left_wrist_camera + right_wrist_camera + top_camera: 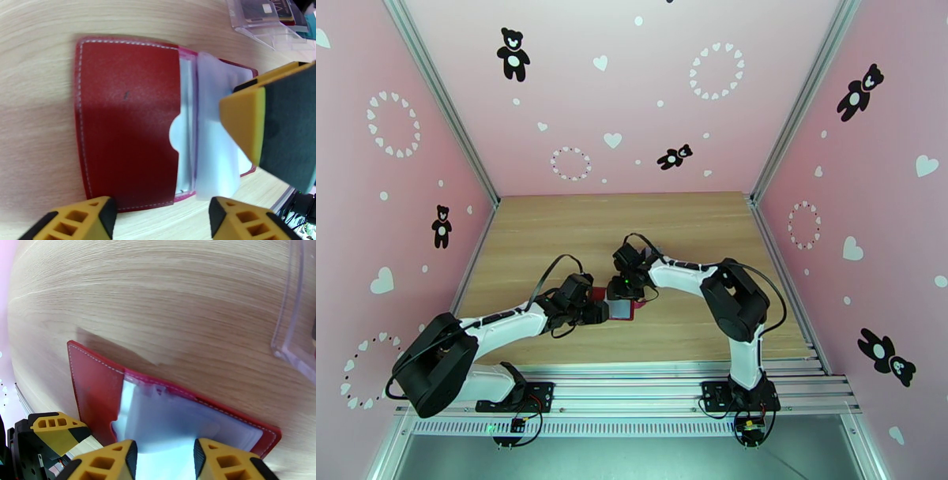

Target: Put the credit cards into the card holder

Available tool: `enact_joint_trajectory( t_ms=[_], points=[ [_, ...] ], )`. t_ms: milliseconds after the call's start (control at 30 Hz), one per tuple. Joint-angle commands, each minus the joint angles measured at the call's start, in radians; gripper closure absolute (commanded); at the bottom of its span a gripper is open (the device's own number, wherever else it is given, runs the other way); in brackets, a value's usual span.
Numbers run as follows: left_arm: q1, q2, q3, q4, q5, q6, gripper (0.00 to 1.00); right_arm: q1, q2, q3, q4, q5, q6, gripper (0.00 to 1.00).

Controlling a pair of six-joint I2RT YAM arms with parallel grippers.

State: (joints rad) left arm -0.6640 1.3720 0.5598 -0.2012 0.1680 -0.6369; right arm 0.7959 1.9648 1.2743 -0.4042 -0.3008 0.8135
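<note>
The left gripper [161,210], lower frame, gapes empty above the card holder [126,118]. The right gripper [164,451] straddles its pale pocket [170,417]; I cannot tell if it grips.

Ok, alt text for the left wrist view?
A red card holder lies open on a wooden table, its pale sleeves showing. The right arm's yellow fingers reach over the sleeves; a clear rack sits top right.

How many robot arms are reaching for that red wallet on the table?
2. The left arm comes in from the near left, the right arm from the near right; both meet over the red wallet.
</note>
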Motion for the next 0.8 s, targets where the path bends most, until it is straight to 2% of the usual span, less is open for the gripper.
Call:
enact_joint_trajectory(
  t_ms=[0,400,767],
  points=[
    [-0.003,0.016,-0.01,-0.012,-0.001,0.007,0.26,0.018,0.038,0.025,0.0,-0.023,0.021,0.56],
    [-0.002,0.006,-0.011,-0.009,0.009,0.013,0.18,0.028,0.036,0.039,0.041,-0.064,0.057,0.56],
    [-0.003,0.016,-0.002,-0.03,-0.009,0.015,0.19,0.033,0.032,0.064,0.045,-0.078,0.064,0.56]
  ],
)
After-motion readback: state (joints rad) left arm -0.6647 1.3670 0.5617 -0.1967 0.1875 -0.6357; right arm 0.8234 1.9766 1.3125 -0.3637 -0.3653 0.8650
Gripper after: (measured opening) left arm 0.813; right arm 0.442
